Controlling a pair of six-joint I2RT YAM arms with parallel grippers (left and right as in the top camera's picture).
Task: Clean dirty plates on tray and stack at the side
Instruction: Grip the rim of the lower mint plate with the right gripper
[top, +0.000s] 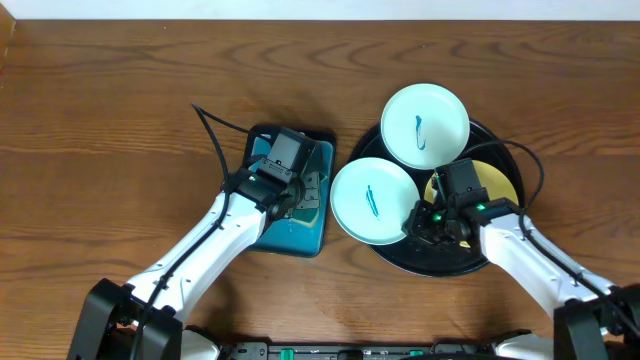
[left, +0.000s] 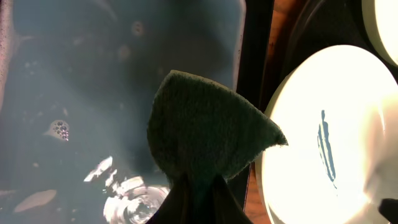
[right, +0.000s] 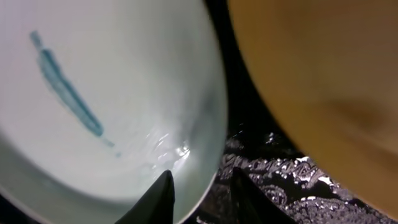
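Two mint-white plates with blue scribbles lie on the round black tray (top: 400, 262): one at the back (top: 425, 125), one at the front left (top: 372, 200). The yellow plate (top: 495, 183) lies at the right, partly under my right arm. My right gripper (top: 425, 220) is open, its fingers (right: 202, 190) on either side of the front-left plate's rim (right: 93, 93), beside the yellow plate (right: 323, 81). My left gripper (top: 290, 185) is shut (left: 199, 202) on a dark green sponge (left: 205, 130), above the teal tray, left of that plate (left: 336, 137).
The teal rectangular black-rimmed tray (top: 305, 232) lies left of the round tray; its wet floor shows in the left wrist view (left: 93, 74). The black tray's floor (right: 280, 180) glistens between the plates. Bare wooden table (top: 100, 120) surrounds both trays.
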